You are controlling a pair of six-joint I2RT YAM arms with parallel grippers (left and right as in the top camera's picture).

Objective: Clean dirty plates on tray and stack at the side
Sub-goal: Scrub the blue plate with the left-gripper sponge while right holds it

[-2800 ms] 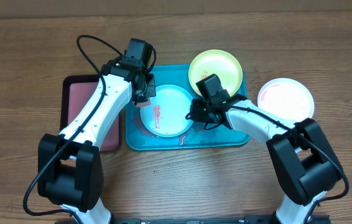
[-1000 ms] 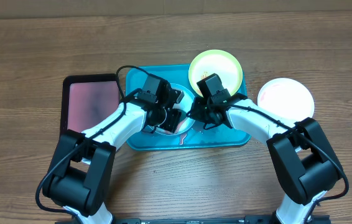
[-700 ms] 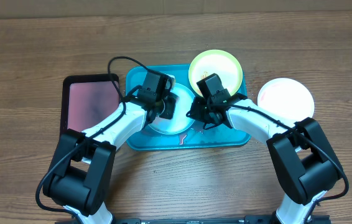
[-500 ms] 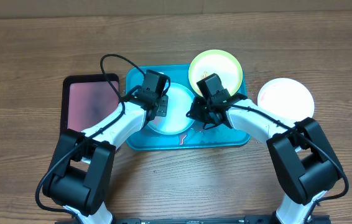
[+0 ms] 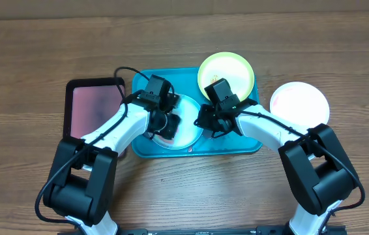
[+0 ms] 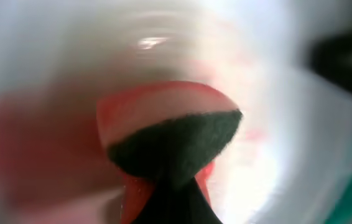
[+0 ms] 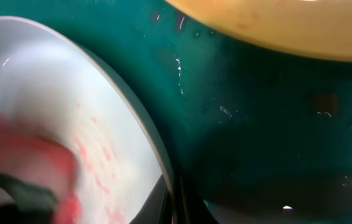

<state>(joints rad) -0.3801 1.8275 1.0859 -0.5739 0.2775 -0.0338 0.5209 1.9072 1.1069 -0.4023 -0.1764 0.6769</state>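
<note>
The pale mint-blue plate (image 5: pixel 189 112) lies in the turquoise tray (image 5: pixel 236 141). My left gripper (image 5: pixel 165 125) is shut on a red sponge with a dark green scouring face (image 6: pixel 170 140) and presses it on the plate's (image 6: pixel 282 93) front left part; this view is blurred. My right gripper (image 5: pixel 204 121) is shut on the plate's right rim, which shows between my fingers in the right wrist view (image 7: pixel 176 202). Faint red smears remain on the plate (image 7: pixel 51 87). The yellow-green plate (image 5: pixel 225 73) rests on the tray's back right corner. The white plate (image 5: pixel 300 103) lies on the table at the right.
A smaller black-rimmed tray with a pinkish inside (image 5: pixel 92 111) lies just left of the turquoise tray. The yellow-green plate's edge (image 7: pixel 275 28) hangs over the tray floor (image 7: pixel 257 137) close behind my right gripper. Bare wooden table surrounds the trays.
My left gripper came from the tray's back left onto the mint-blue plate and rubbed the sponge across it. The red streak has faded. My right gripper has held the rim still.
</note>
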